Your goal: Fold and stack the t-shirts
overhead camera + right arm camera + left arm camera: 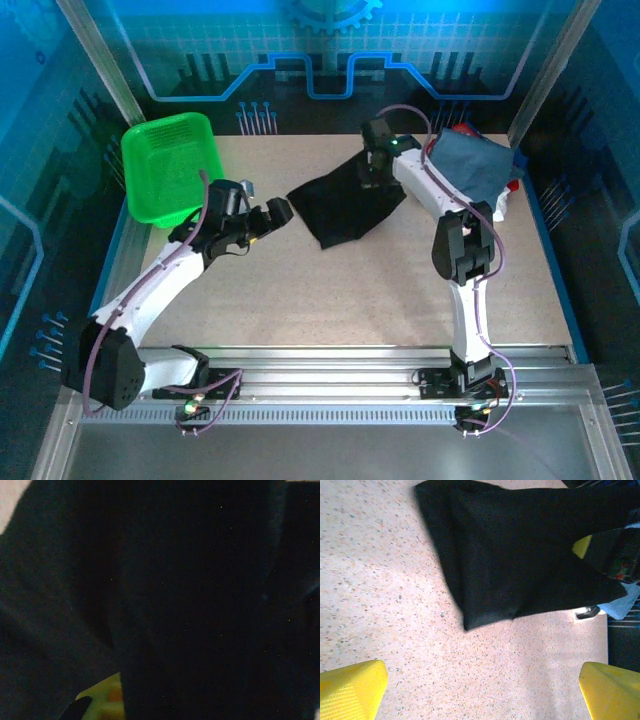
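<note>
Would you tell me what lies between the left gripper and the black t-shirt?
Only bare table lies between left gripper and black t-shirt, per left wrist view.

Left wrist view: large black cloth t-shirt (pixel 520 565) cut off by top and right edges, left border blurred. Left gripper (pixel 480 692): yellow fingertips (pixel 350 690) cut by bottom edge. Right gripper (pixel 372 178): tips buried in black cloth. Right wrist view dark, folds hard to read, sliver of yellow-green pad (pixel 102 702) peeking out. Folded slate-blue t-shirt (pixel 470 160) partly behind right arm; red one (pixel 462 129) and white one (pixel 497 207) mere slivers.
</note>
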You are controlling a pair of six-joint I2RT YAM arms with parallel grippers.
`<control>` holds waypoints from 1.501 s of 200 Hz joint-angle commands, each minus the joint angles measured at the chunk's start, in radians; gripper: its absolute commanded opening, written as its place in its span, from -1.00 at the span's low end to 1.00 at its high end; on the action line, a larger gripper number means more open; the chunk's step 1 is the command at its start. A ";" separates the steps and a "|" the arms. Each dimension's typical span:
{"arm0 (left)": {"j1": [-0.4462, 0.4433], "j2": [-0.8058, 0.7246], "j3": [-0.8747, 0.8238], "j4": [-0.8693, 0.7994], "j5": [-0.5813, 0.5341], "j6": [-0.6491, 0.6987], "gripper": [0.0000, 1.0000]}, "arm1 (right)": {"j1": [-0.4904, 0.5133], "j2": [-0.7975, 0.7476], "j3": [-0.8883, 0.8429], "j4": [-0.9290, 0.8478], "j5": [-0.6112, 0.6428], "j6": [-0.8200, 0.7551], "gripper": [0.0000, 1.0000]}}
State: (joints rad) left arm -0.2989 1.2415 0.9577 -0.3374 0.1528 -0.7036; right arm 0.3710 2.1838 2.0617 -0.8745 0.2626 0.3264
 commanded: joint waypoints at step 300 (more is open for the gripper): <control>0.104 -0.169 -0.124 -0.255 -0.045 0.068 0.98 | -0.608 -0.107 0.080 0.119 -0.072 -0.199 -0.16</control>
State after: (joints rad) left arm -0.2066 1.0966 0.8326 -0.5060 0.1196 -0.6785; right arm -0.2039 2.0159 2.1384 -0.7731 0.1925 0.0647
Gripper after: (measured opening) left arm 0.990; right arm 0.150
